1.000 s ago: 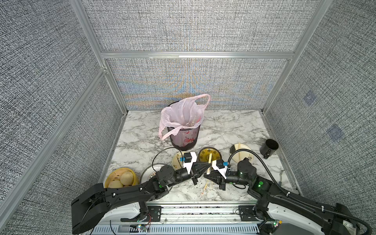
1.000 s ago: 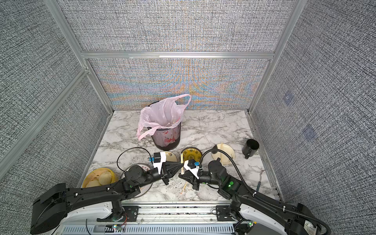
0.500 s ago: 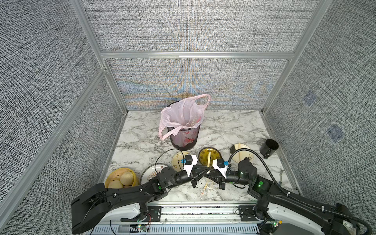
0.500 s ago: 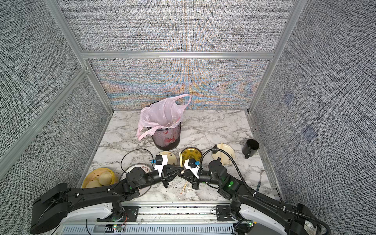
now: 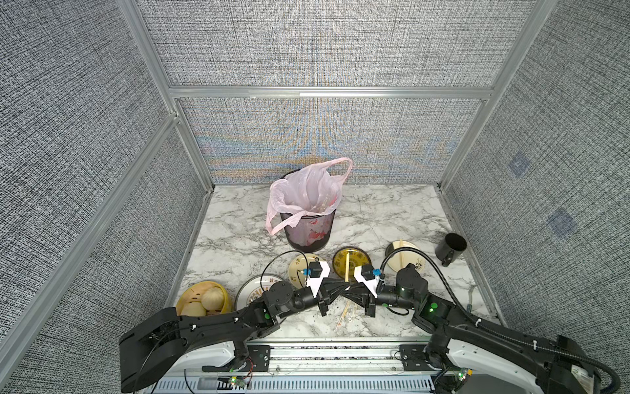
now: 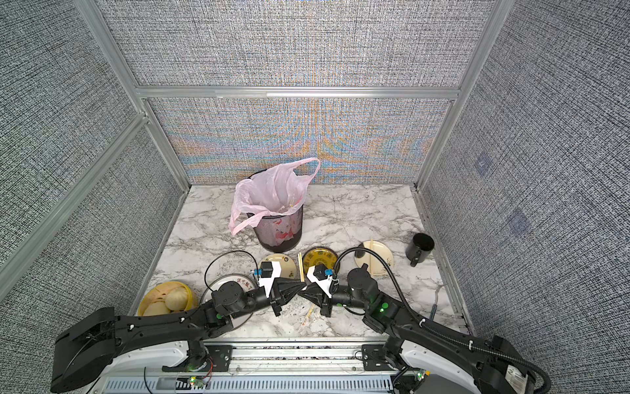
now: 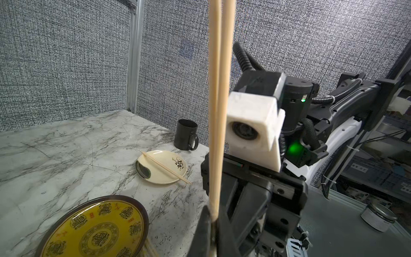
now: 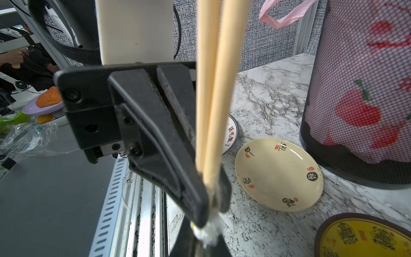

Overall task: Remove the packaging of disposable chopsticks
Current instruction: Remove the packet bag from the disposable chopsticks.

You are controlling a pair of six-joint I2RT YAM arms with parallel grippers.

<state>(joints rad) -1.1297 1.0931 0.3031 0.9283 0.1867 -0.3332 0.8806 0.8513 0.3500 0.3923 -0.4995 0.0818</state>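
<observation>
The pale bamboo disposable chopsticks (image 7: 219, 111) rise just robot-side of the round yellow patterned plate (image 6: 322, 261). The left gripper (image 6: 298, 287) pinches their base. The right gripper (image 6: 304, 291), meeting it tip-to-tip, nips scrunched clear plastic packaging (image 8: 206, 231). Both arms stretch low and inward.

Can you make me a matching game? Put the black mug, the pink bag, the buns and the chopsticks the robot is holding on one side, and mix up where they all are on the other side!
Things
1. black mug
2. pink bag
3. buns
4. held chopsticks

Places
A. in the yellow steamer basket
B. pinched in the left gripper
C. lining the mesh bin
D. standing on the marble table, near the right wall

Pairs: 1-D, 2-C, 3-A, 4-B
</observation>
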